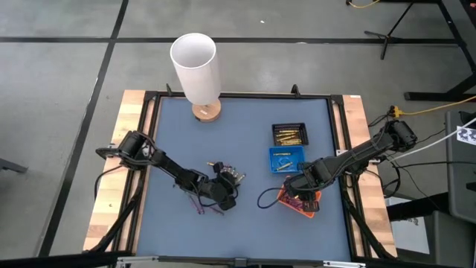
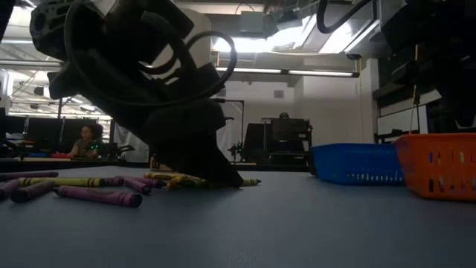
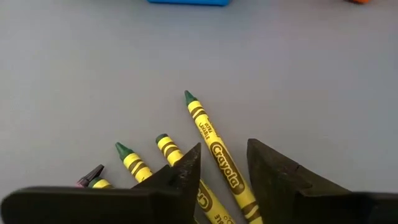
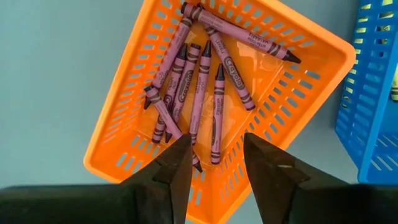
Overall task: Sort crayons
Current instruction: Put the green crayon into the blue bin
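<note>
Blue-grey counter [image 1: 245,134]: we find the left end effector [image 3: 224,165], narrowly parted, straddling a yellow crayon [image 3: 214,149] whose length runs away from it.

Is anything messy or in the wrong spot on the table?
Nothing looks broken. Loose crayons lie scattered on the table by the left gripper, not yet sorted. The orange tray sits crooked beside the blue tray.
</note>
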You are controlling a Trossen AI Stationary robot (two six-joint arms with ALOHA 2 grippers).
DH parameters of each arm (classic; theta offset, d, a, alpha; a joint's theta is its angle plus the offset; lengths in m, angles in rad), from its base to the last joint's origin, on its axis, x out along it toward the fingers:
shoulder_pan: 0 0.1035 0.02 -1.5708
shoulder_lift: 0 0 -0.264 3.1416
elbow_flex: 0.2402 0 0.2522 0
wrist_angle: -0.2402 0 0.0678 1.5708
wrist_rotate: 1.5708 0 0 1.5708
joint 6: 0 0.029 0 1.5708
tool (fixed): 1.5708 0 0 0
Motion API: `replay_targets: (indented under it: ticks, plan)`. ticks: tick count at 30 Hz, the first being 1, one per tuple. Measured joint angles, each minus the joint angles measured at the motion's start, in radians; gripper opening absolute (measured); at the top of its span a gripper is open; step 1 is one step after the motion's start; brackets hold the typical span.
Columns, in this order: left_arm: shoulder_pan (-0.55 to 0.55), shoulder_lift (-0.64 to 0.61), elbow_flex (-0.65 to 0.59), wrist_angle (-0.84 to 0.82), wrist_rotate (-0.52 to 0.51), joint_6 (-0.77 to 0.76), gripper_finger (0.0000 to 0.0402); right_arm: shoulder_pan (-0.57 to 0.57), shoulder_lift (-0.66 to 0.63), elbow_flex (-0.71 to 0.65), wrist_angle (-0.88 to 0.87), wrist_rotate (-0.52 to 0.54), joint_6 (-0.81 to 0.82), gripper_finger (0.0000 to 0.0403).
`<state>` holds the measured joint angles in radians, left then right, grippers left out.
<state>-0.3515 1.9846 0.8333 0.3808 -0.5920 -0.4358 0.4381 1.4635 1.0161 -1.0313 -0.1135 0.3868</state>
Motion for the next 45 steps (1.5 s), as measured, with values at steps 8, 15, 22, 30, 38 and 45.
replay_targets:
  ticks: [8, 15, 22, 30, 38, 45]
  plan:
    - [0.0, -0.002, 0.0, -0.004, 0.03, -0.002, 0.0075, 0.0, 0.0, 0.0, 0.003, 0.0, 0.0, 0.0143]
    - [0.01, -0.003, 0.003, -0.006, 0.077, -0.004, 0.0056, 0.0, 0.0, 0.0, 0.006, 0.001, 0.0, 0.0143]
    - [0.017, -0.003, 0.003, -0.006, 0.085, -0.005, 0.0031, 0.0, 0.0, 0.0, 0.009, 0.001, 0.0, 0.0143]
    - [0.019, -0.003, 0.002, 0.002, 0.083, -0.004, 0.0013, 0.0, 0.0, 0.0, 0.008, 0.001, 0.0, 0.0143]
    - [0.021, 0.002, 0.0, 0.09, 0.099, 0.001, 0.0012, 0.0, -0.017, 0.0, -0.007, -0.004, -0.024, 0.0143]
    - [0.023, 0.002, 0.0, 0.169, 0.113, 0.001, 0.0012, 0.001, -0.122, 0.0, -0.054, 0.016, -0.06, 0.0143]
